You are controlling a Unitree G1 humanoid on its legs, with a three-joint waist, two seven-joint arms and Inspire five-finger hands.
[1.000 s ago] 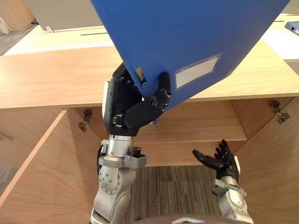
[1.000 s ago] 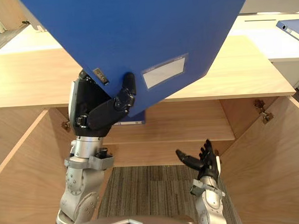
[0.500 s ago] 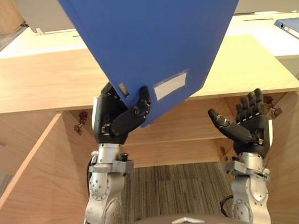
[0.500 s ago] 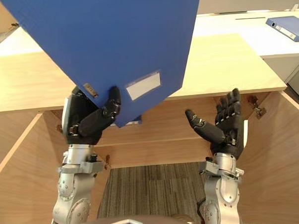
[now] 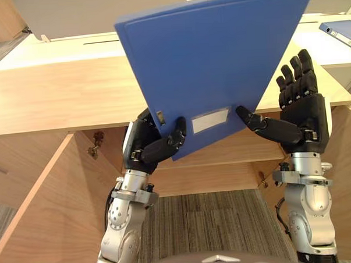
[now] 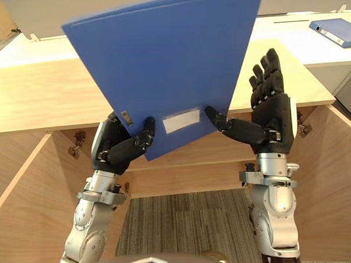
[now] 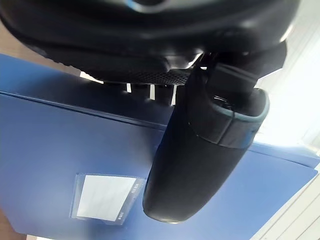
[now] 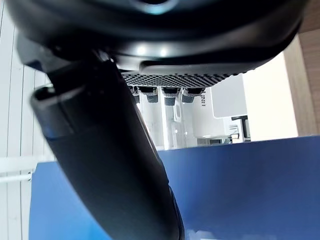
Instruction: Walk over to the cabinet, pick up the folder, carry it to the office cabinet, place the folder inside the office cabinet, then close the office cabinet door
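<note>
1. Your large flat blue folder (image 5: 219,65) is up in the air in front of the head camera. It is tilted, with its low corner pointing down toward the cabinet opening, and nothing supports it from below.
2. Your left hand (image 5: 150,147) grips that low corner. The thumb is curled onto the front face just beside the white rectangular label (image 5: 211,119), and the fingers are wrapped behind, so the corner is pinched between them.
3. Your right hand (image 5: 303,114) is raised beside the folder's right edge. Its fingers are straight, close together and pointing up. Only the outstretched thumb tip touches the front face, near the label's other end.
4. Below the folder stands the low light wooden cabinet (image 5: 57,96). Its flat top runs across the view, and the folder hides part of it.
5. Both cabinet doors are swung out toward you: the left wooden door (image 5: 39,219) and the right wooden door (image 6: 321,195). A metal hinge (image 5: 95,144) shows on the left inner wall.
6. The wooden inner shelf (image 5: 240,155) shows between your two hands, behind the folder's low corner.
7. Grey striped carpet (image 5: 214,223) lies between the open doors.
8. Behind the cabinet is a white desk surface (image 5: 61,46). A second, smaller blue folder (image 5: 339,32) lies flat on it at the far right, well apart from your hands.
</note>
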